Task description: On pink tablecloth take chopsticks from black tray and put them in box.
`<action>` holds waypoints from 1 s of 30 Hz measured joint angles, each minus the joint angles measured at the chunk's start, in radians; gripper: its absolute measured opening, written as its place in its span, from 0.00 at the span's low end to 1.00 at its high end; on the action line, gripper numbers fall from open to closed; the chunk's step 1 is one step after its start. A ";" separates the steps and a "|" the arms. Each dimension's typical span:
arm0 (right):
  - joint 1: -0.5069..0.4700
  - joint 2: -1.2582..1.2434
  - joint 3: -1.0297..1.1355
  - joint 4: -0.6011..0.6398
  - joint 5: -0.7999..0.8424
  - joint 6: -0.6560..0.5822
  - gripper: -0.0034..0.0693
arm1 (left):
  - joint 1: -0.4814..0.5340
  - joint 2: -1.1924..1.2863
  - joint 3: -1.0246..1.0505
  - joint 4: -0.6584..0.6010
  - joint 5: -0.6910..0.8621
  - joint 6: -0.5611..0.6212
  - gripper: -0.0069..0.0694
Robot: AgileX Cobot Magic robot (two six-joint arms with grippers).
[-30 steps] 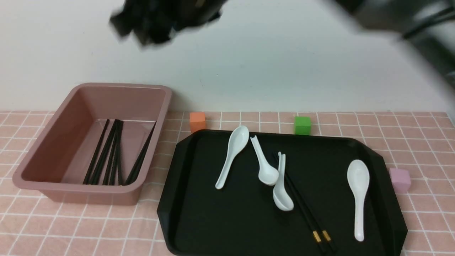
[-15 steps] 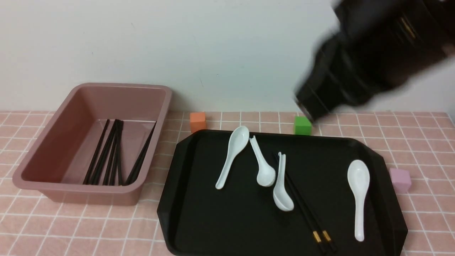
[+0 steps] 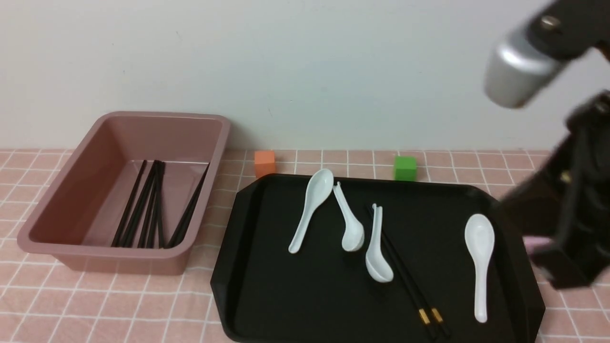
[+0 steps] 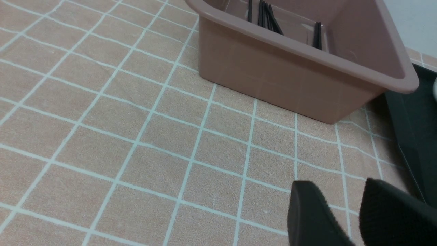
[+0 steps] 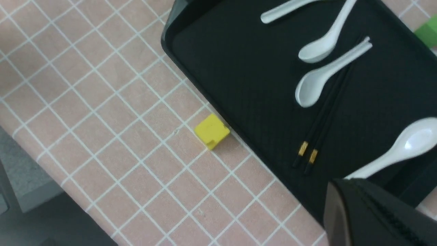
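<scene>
One pair of black chopsticks (image 3: 409,286) with gold bands lies on the black tray (image 3: 267,267), partly under a white spoon (image 3: 379,252). In the right wrist view the chopsticks (image 5: 326,114) lie a short way from my right gripper (image 5: 344,186), which is shut and empty over the tray's (image 5: 239,68) near edge. The right gripper (image 3: 564,274) is blurred beside the tray's right side. Several chopsticks (image 3: 152,205) lie in the box (image 3: 71,200) on the pink tablecloth (image 3: 119,305). My left gripper (image 4: 339,184) is open and empty above the cloth, short of the box (image 4: 290,71).
Three more white spoons (image 3: 310,209) (image 3: 350,219) (image 3: 480,262) lie on the tray. An orange cube (image 3: 265,163) and a green cube (image 3: 405,167) stand behind it. A yellow cube (image 5: 211,131) sits on the cloth by the tray's front edge.
The right arm swung from above the box across to the right and came down beside the tray's right edge. One spoon near the tray's middle shifted slightly.
</scene>
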 joint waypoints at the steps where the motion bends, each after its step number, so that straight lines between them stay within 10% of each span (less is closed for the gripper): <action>1: -0.042 -0.048 0.068 0.022 -0.023 -0.005 0.03 | 0.000 0.000 0.000 0.000 0.000 0.000 0.40; 16: -0.498 -0.873 1.177 0.198 -0.783 -0.256 0.03 | 0.000 0.000 0.000 0.000 0.000 0.000 0.40; 30: -0.601 -1.096 1.342 0.260 -0.850 -0.248 0.03 | 0.000 0.000 0.000 0.000 0.000 0.000 0.40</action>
